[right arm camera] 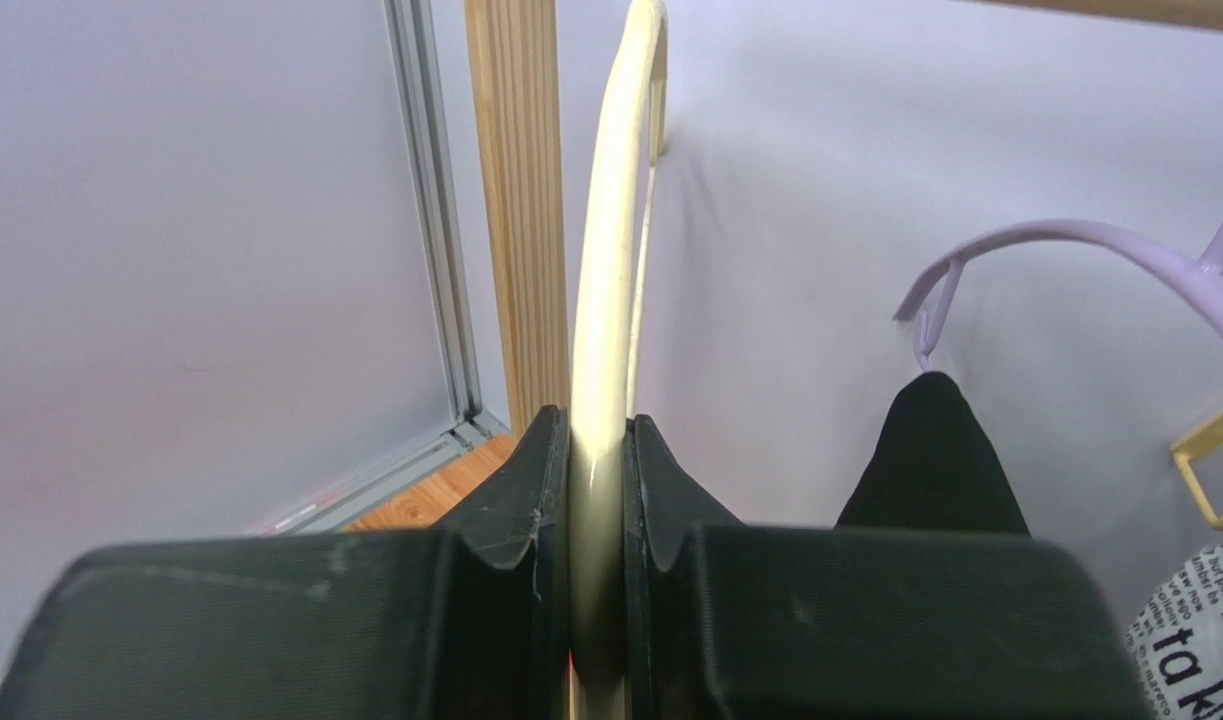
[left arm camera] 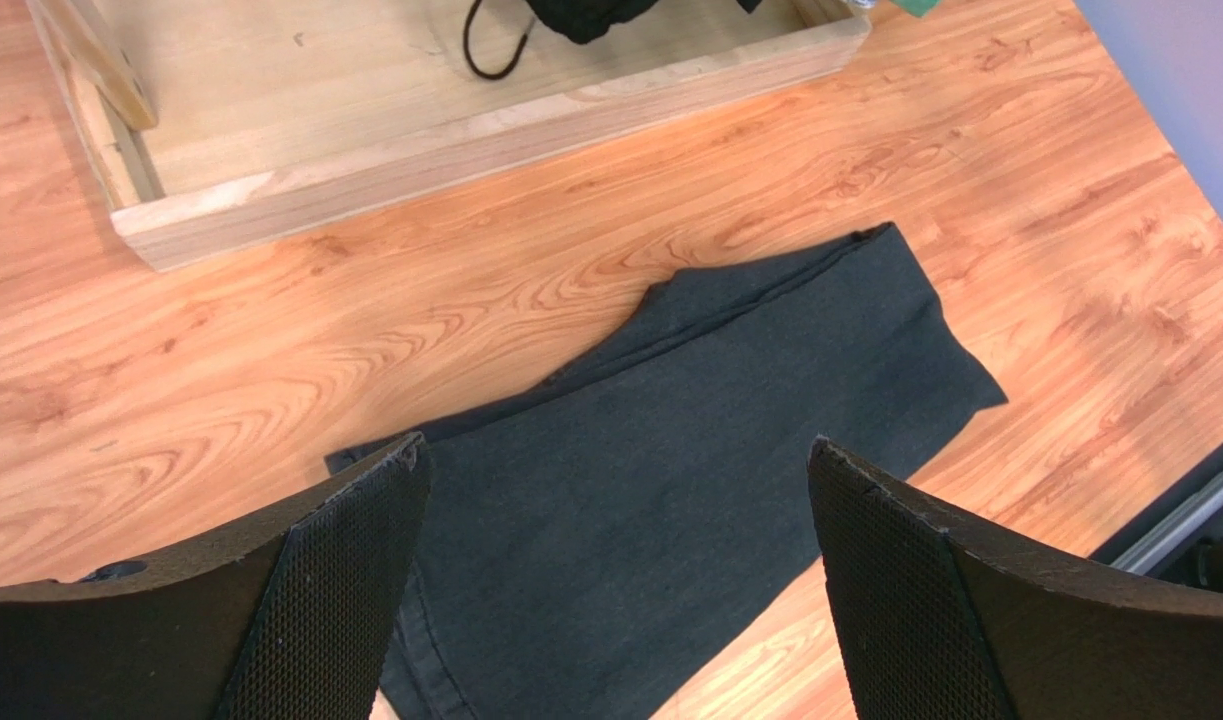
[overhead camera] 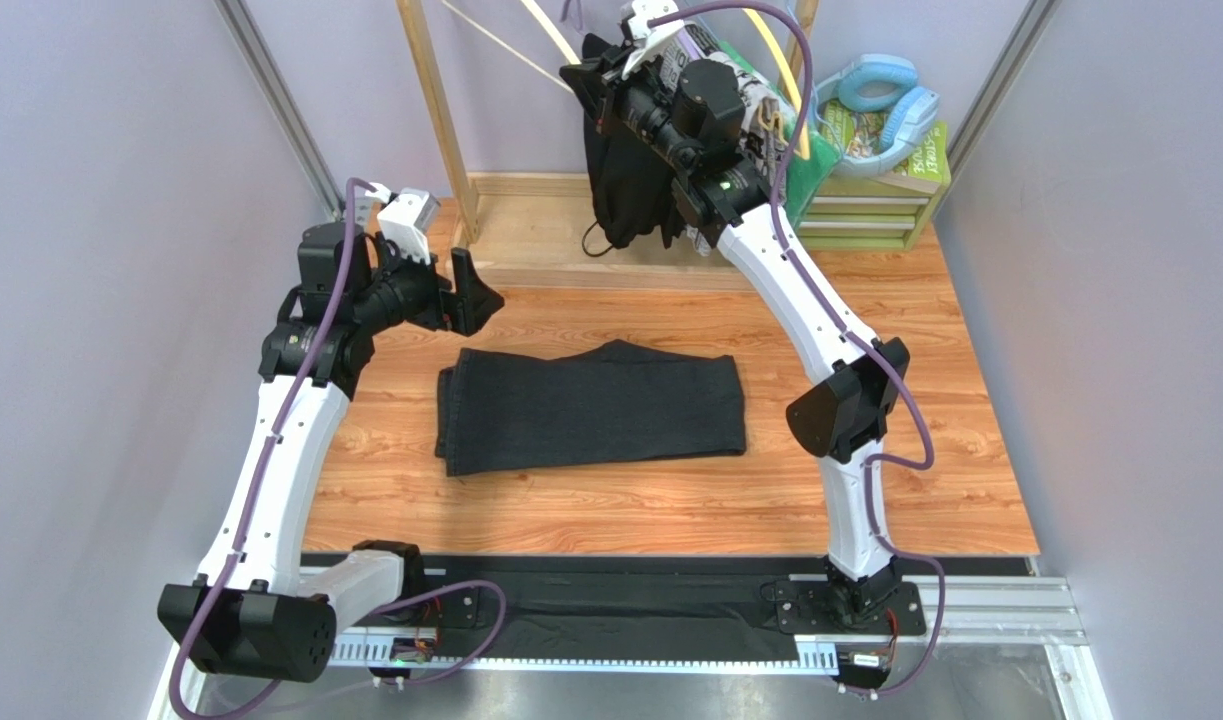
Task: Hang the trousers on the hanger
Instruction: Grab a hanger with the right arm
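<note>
Dark charcoal trousers (overhead camera: 592,405), folded flat, lie mid-bench on the wooden bench (overhead camera: 963,465), touching no hanger. At the far edge, the right claw (right arm camera: 598,435) is clenched on the thin pale cream plastic hanger (right arm camera: 602,300). The left claw (left arm camera: 614,465) hovers spread wide over the trousers, holding nothing. Draping the trousers over the hanger seems wholly undone.

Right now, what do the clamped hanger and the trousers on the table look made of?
The hanger looks like smooth, faintly glossy cream plastic, judging by its even sheen. The trousers look like matte charcoal woven cloth, possibly denim; a fine weave shows.
</note>
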Controlling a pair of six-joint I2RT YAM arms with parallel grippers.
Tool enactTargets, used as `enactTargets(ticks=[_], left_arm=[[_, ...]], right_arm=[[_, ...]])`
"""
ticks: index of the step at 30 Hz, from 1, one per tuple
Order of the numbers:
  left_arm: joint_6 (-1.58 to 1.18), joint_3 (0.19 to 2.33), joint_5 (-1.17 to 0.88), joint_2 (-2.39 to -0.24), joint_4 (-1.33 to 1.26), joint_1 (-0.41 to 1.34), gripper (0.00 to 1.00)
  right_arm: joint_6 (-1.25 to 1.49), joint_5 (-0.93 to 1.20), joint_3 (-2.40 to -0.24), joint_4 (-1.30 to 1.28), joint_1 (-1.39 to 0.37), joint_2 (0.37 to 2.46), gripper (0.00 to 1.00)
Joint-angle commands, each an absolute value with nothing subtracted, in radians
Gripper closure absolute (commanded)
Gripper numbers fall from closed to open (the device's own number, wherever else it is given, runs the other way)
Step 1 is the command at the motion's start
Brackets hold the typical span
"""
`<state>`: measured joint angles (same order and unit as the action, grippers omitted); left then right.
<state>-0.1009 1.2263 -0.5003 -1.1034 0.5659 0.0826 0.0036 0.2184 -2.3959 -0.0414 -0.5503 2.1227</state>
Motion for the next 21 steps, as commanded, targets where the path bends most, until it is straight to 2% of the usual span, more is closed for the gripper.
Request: enactTargets(ticks=[1,8,21], left_arm=[[-0.106,1.224,-0.525,-1.081,0.569,0.081,0.00],[-0.123,1.242,-0.497,-1.078,0.569,0.081,0.00],[-0.236,1.262,-0.609,-1.054,0.531,0.074,0.00]], right_arm=[[-0.031,0.186,-2.401,0.137,-0.546,1.993,1.00],[-0.141,0.192,-2.162,0.092,-0.546,1.836,1.00],[-0.334,0.236,-1.654,0.005,-0.558,1.501,1.00]])
